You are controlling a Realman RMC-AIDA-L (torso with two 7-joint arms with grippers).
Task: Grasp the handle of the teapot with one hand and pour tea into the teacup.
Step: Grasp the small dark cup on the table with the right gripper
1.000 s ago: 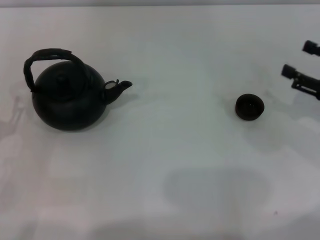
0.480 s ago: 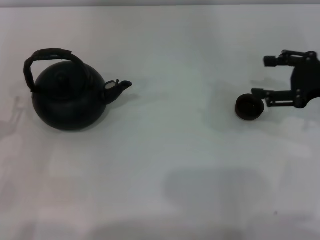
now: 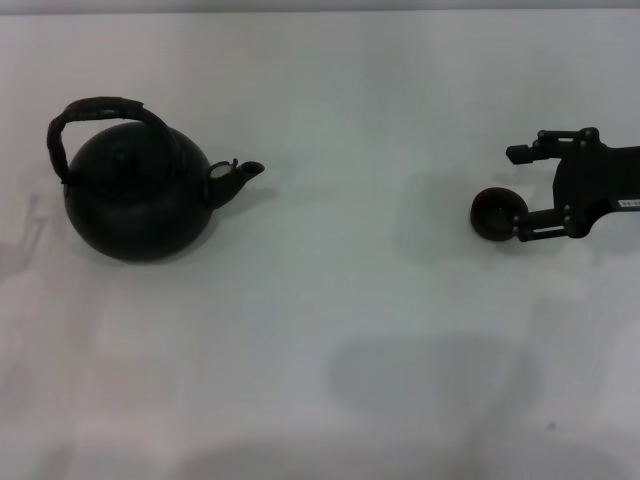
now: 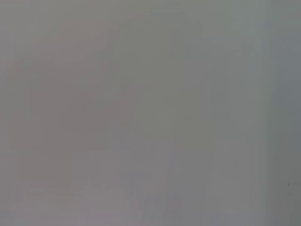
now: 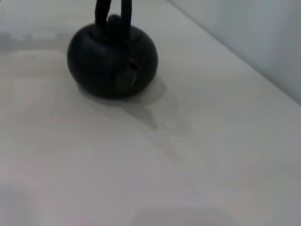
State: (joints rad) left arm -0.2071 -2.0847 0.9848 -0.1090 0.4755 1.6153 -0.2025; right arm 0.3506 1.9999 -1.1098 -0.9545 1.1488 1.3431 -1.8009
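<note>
The big round black teapot point(image 3: 140, 195), with its dark hoop handle point(image 3: 95, 115) arching over the lid, is sitting on the white table point(image 3: 330, 330) at the left, while the right gripper point(image 3: 517, 190) is spreading its fingers wide just above the tiny black teacup point(image 3: 495, 213) at the right.

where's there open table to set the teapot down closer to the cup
Bare table runs between the teapot spout and the teacup, and along the whole near side. It is crowded only at the teacup's right, where the right gripper hovers beside it.
</note>
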